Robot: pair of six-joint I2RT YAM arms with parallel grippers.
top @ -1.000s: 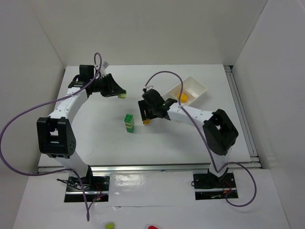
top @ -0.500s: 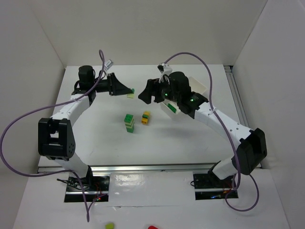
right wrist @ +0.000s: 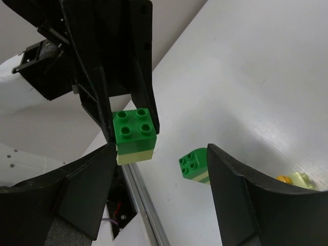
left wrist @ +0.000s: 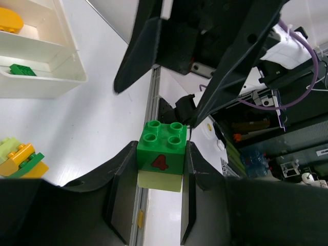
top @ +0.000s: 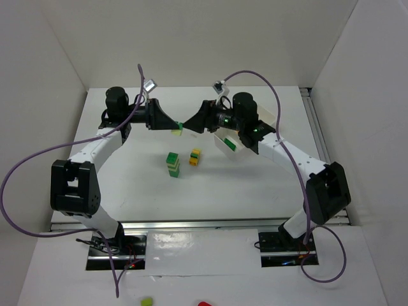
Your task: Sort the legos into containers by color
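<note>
Stacked pair (right wrist: pixel 135 134) held aloft, ready to be split

The green brick (left wrist: pixel 160 148) sits on a pale yellow brick (left wrist: pixel 160 180), both clenched in the left gripper (left wrist: pixel 158 171) above the table (top: pixel 127 185). The right gripper (right wrist: pixel 161 156) faces them with jaws spread. It should close on the green top only (not across the seam), then pull straight off toward the white tray (left wrist: pixel 51 82).
</note>
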